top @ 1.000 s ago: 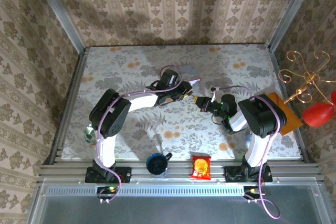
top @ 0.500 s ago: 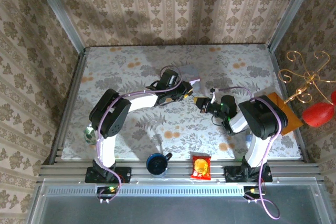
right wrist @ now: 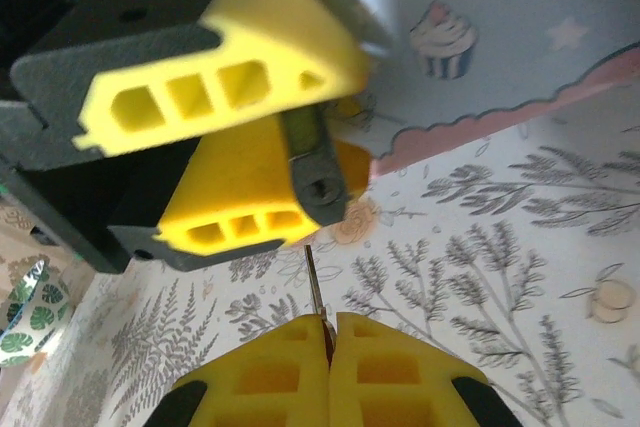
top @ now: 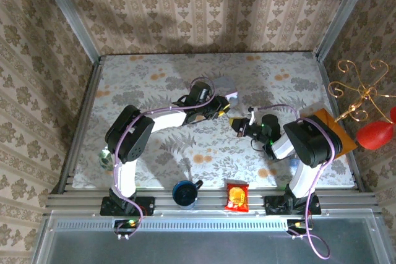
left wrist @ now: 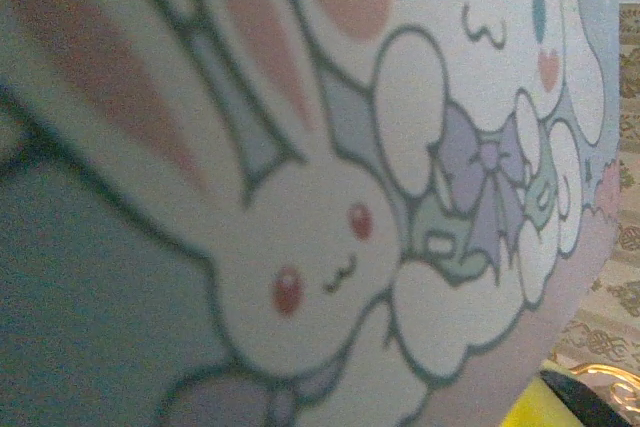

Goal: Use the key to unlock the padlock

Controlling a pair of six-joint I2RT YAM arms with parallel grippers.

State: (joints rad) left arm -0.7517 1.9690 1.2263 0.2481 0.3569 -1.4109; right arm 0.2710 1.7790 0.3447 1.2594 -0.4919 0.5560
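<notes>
The padlock [right wrist: 318,172], small and dark with its keyhole facing the right wrist camera, sits clamped between the yellow fingers of my left gripper [right wrist: 320,137]. My right gripper [right wrist: 330,332] is shut on the key [right wrist: 313,282]. Its thin blade points up at the padlock and its tip stops just below the lock body. In the top view the left gripper [top: 224,110] and right gripper [top: 237,125] meet at mid-table. The pastel cartoon tin box [left wrist: 300,147] is pressed close to the left wrist camera.
The tin box [top: 224,85] lies just behind the grippers. A blue cup [top: 184,192] and a red snack packet [top: 236,196] stand at the near edge. An orange board [top: 337,134] is at the right and a green-patterned item [top: 106,157] at the left edge.
The right arm has shifted slightly, easing its gripper and key away from the left gripper. The left arm has held still.
</notes>
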